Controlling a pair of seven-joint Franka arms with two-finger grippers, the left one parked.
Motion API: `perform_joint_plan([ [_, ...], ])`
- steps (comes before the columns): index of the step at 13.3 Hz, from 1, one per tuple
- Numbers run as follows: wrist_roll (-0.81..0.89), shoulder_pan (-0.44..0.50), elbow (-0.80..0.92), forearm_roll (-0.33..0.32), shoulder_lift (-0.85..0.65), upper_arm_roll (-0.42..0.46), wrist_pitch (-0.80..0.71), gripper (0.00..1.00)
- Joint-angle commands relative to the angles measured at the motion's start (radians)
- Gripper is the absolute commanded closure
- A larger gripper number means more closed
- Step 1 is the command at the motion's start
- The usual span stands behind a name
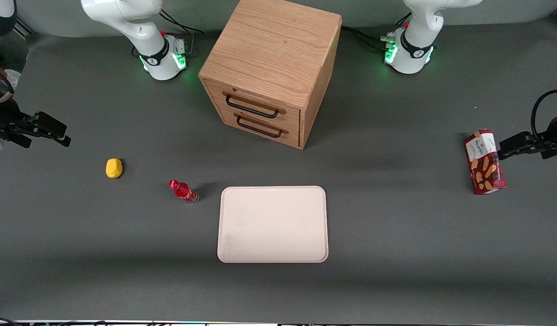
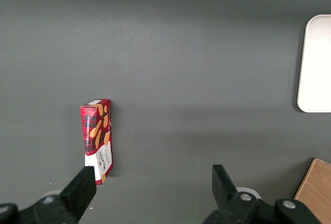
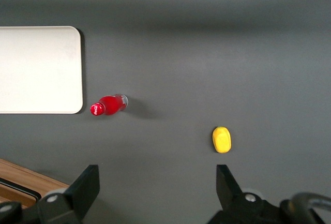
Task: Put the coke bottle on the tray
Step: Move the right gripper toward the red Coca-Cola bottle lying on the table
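Note:
The coke bottle (image 1: 183, 191), small with a red cap and red label, stands on the grey table beside the tray's corner, on the working arm's side. It also shows in the right wrist view (image 3: 108, 105). The pale cream tray (image 1: 272, 224) lies flat and bare in the middle of the table, nearer the front camera than the cabinet; its edge shows in the right wrist view (image 3: 39, 69). My right gripper (image 1: 63, 137) hangs above the working arm's end of the table, well apart from the bottle. Its jaws (image 3: 156, 182) stand wide open and empty.
A yellow lump (image 1: 113, 168) lies between the bottle and my gripper and shows in the right wrist view (image 3: 221, 139). A wooden drawer cabinet (image 1: 271, 68) stands farther from the front camera than the tray. A red biscuit box (image 1: 484, 161) lies toward the parked arm's end.

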Motion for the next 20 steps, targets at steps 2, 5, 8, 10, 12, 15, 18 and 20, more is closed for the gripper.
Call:
perform_joint_plan([
  [2, -0.02, 0.007, -0.002, 0.014, -0.015, -0.009, -0.025, 0.0],
  [5, -0.018, 0.007, -0.004, 0.014, -0.015, -0.009, -0.026, 0.0],
  [8, -0.009, 0.007, -0.001, 0.015, -0.012, -0.003, -0.026, 0.0],
  [10, -0.001, 0.013, 0.01, 0.018, -0.001, 0.004, -0.025, 0.0],
  [12, 0.035, 0.062, 0.08, 0.014, 0.051, 0.004, -0.026, 0.0],
  [15, 0.118, 0.128, 0.207, 0.014, 0.163, 0.005, -0.026, 0.0],
  [18, 0.245, 0.206, 0.373, 0.019, 0.316, 0.013, -0.077, 0.0],
  [20, 0.286, 0.234, 0.452, 0.017, 0.381, 0.027, -0.092, 0.0],
])
